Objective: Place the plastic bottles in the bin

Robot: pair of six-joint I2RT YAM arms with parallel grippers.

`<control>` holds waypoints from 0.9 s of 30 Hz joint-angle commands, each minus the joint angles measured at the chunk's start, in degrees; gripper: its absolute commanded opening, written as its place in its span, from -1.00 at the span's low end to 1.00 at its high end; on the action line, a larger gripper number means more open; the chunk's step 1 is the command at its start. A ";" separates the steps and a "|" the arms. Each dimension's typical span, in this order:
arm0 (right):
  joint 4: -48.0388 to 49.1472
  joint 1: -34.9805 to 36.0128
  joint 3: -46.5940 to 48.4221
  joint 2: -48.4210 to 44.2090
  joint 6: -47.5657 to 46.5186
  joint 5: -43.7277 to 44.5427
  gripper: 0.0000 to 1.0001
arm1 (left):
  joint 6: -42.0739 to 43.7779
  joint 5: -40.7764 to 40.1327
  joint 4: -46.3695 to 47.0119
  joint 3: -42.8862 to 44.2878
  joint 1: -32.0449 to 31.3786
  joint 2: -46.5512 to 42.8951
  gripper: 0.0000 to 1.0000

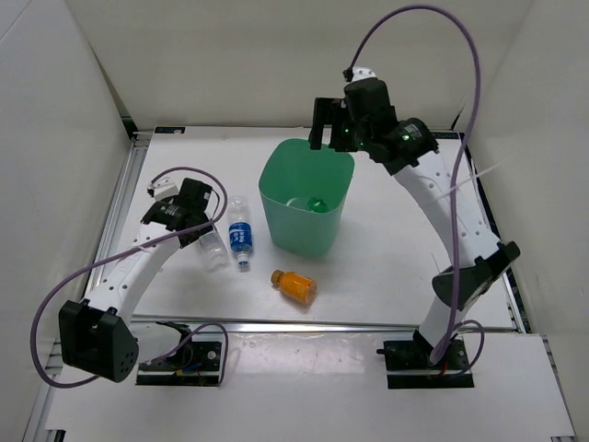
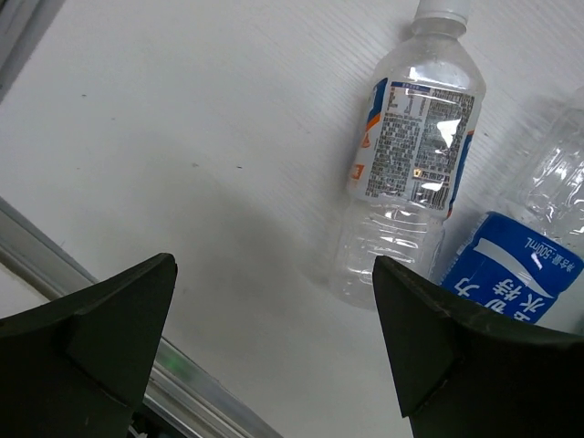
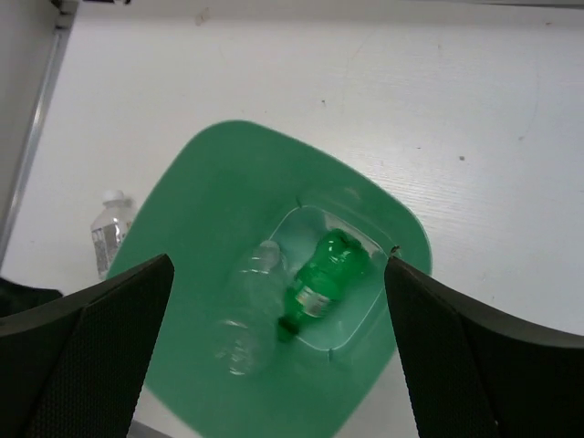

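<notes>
The mint-green bin (image 1: 304,235) stands mid-table. Inside lie a translucent green bottle (image 1: 316,203) and a clear bottle (image 1: 295,203); both show in the right wrist view, green (image 3: 324,274) and clear (image 3: 246,310), within the bin (image 3: 210,182). My right gripper (image 1: 327,124) hovers above the bin's far rim, open and empty (image 3: 278,338). A clear bottle (image 1: 213,250) and a blue-label bottle (image 1: 240,235) lie left of the bin. My left gripper (image 1: 201,235) is open and empty just above them (image 2: 274,338), with the clear bottle (image 2: 411,164) and the blue-label bottle (image 2: 511,274) ahead to its right. A short orange bottle (image 1: 294,285) lies in front of the bin.
White walls enclose the table on three sides. A metal rail (image 1: 120,212) runs along the left edge and shows in the left wrist view (image 2: 109,301). Another rail runs along the near edge (image 1: 322,324). Purple cables loop over both arms.
</notes>
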 commanded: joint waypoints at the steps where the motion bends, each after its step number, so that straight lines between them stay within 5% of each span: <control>1: -4.78 -0.17 4.91 -6.20 3.24 1.59 1.00 | 2.62 6.46 7.09 -2.22 1.91 0.68 1.00; 9: -8.21 0.36 -9.58 -19.64 4.39 -2.11 1.00 | 5.61 14.81 19.91 -3.28 3.23 7.45 1.00; 21: -10.59 0.36 -11.18 -23.26 1.23 -3.96 1.00 | 4.56 16.23 21.60 -1.08 4.37 23.71 1.00; 27: -11.12 -0.16 -10.65 -23.26 0.17 -3.96 1.00 | 2.45 16.23 21.60 0.67 6.21 20.21 0.05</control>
